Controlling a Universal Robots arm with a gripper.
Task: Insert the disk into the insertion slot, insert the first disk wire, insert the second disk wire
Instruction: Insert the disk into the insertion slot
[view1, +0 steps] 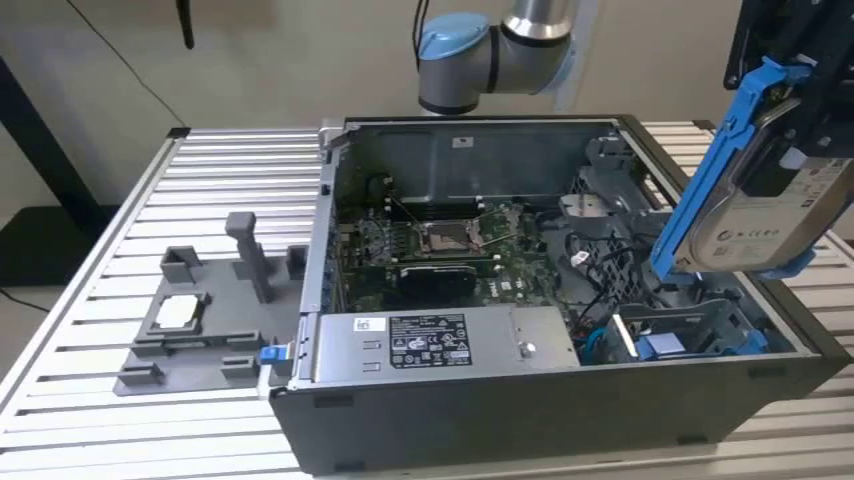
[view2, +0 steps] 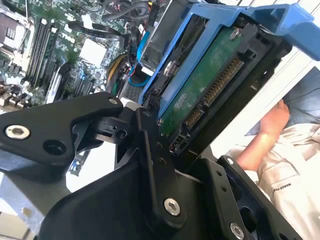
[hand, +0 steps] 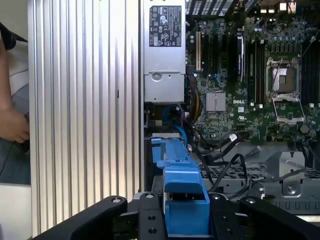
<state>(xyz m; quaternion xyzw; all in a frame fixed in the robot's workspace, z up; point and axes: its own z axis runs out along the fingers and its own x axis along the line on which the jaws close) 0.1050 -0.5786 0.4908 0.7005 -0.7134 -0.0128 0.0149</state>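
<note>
The disk (view1: 754, 215) is a silver drive with a white label in a blue carrier frame. It hangs tilted above the open computer case, at the exterior view's right. My gripper (view1: 785, 150) is shut on it from above. In the second wrist view the disk's green underside (view2: 212, 82) sits between the black fingers (view2: 150, 145). In the first wrist view the blue carrier (hand: 182, 200) is clamped in my gripper (hand: 184, 217). The insertion slot (view1: 694, 325), a grey bay with blue tabs, lies below the disk in the case's near right corner. A blue wire (view1: 603, 338) and black wires lie beside the slot; I cannot tell which are the disk wires.
The case holds a motherboard (view1: 441, 240) and a grey labelled power supply (view1: 427, 345). A grey fixture (view1: 200, 320) stands on the slatted table at the exterior view's left. A person's hand (view2: 272, 125) is beyond the table edge; it also appears in the first wrist view (hand: 12, 125).
</note>
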